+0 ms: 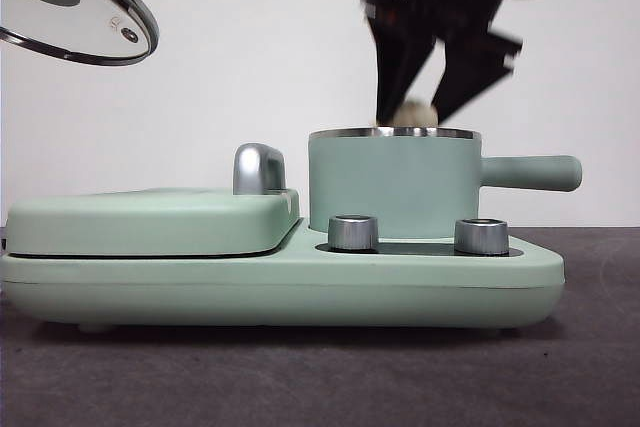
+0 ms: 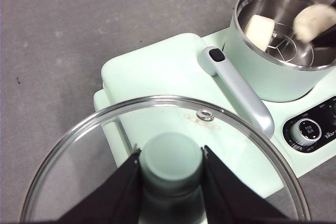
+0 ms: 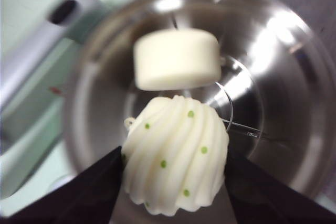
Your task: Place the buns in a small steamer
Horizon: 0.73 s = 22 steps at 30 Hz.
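Ridged round bun (image 3: 176,156), soft and light by its look, sits pinched at its sides in the right gripper (image 3: 173,182) jaws above the small steamer (image 1: 395,187), while the left gripper (image 2: 170,171) clamps the glass lid (image 2: 94,150) knob.

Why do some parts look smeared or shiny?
Front view: the right gripper above the small steamer is motion-blurred. Right wrist view: the steel inside glares and is soft, while the ridged bun looks sharper. Left wrist view: the glass lid is crisp.
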Available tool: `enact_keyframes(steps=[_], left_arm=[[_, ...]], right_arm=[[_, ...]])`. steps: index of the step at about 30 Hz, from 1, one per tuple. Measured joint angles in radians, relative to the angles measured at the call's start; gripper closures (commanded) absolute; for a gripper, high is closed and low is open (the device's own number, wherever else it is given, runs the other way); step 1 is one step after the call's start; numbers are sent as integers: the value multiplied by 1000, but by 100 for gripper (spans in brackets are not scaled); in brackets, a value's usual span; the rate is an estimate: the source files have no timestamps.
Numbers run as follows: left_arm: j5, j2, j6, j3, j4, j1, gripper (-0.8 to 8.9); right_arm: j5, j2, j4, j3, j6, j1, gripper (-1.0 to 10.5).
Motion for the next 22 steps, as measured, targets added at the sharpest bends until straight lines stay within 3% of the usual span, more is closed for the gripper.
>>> enact_keyframes(steps=[5, 10, 13, 18, 22], left_arm=[[0, 0, 0, 0, 0, 0, 803], [0, 0, 0, 0, 0, 0, 803], [0, 0, 0, 0, 0, 0, 803], [0, 0, 0, 0, 0, 0, 803], [0, 0, 0, 0, 0, 0, 803]], right_arm=[[-10, 72, 22, 0, -3, -23, 659], [-10, 79, 42, 0, -16, -24, 558], [-10, 79, 26, 16, -19, -23, 556], [-11, -17, -41, 118, -18, -23, 556], [-60, -242, 256, 0, 27, -13, 558]])
